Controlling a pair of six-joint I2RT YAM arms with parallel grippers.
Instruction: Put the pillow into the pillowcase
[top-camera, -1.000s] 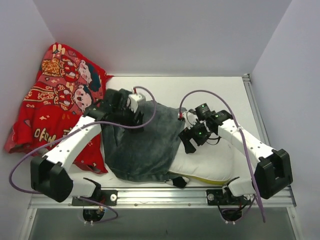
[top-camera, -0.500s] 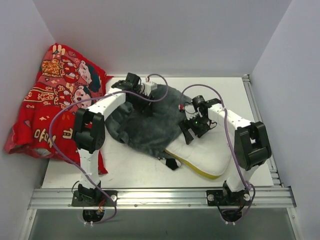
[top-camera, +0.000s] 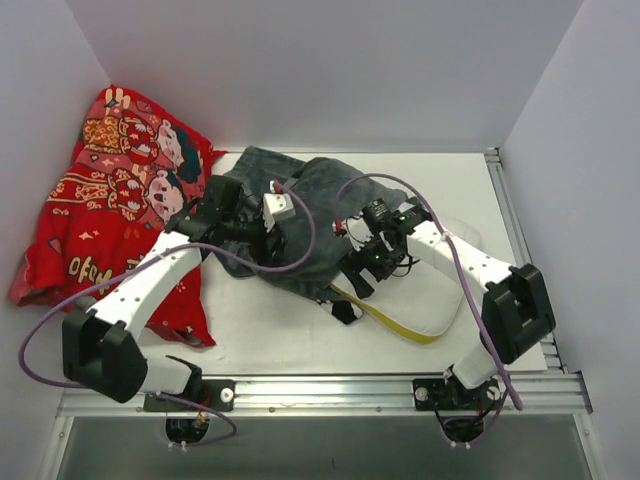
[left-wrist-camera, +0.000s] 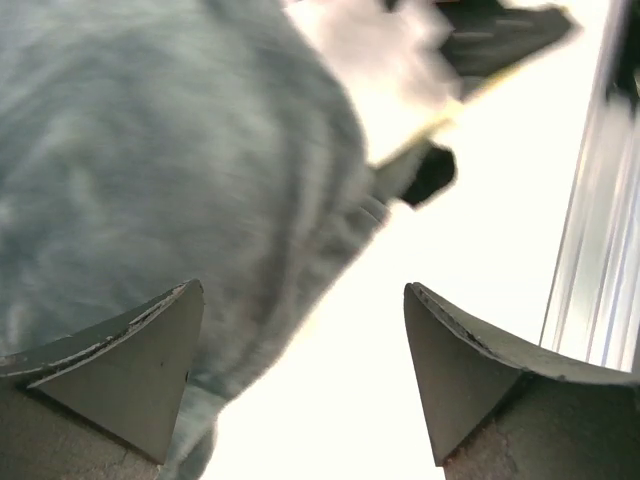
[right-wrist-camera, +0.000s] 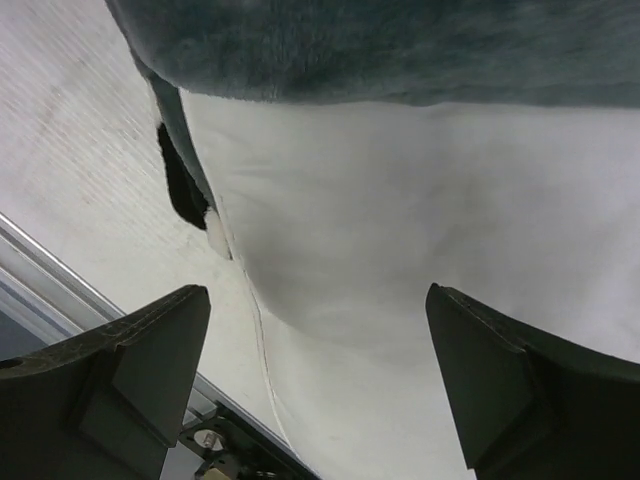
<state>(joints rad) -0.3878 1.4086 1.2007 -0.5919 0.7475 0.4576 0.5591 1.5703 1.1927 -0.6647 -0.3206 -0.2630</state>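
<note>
Both spread and empty: my left gripper (left-wrist-camera: 302, 287) and right gripper (right-wrist-camera: 318, 289). The pillow (top-camera: 430, 295) pokes out toward 4 o'clock, with the pillowcase (top-camera: 310, 195) draped over its 10 o'clock end. Light, limp, squashy stuff, I'd judge. Pinch the case at its open edge, since plush mid-cloth would likely bunch and slip.

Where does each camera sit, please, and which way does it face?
Top external: above and behind the bases, looking down on table, arms, pillowcase and pillow.
Left wrist: on the left arm, facing the pillowcase past the open left gripper.
Right wrist: on the right arm, facing the pillow past the open right gripper.
Shared: all show pillowcase and pillow.
</note>
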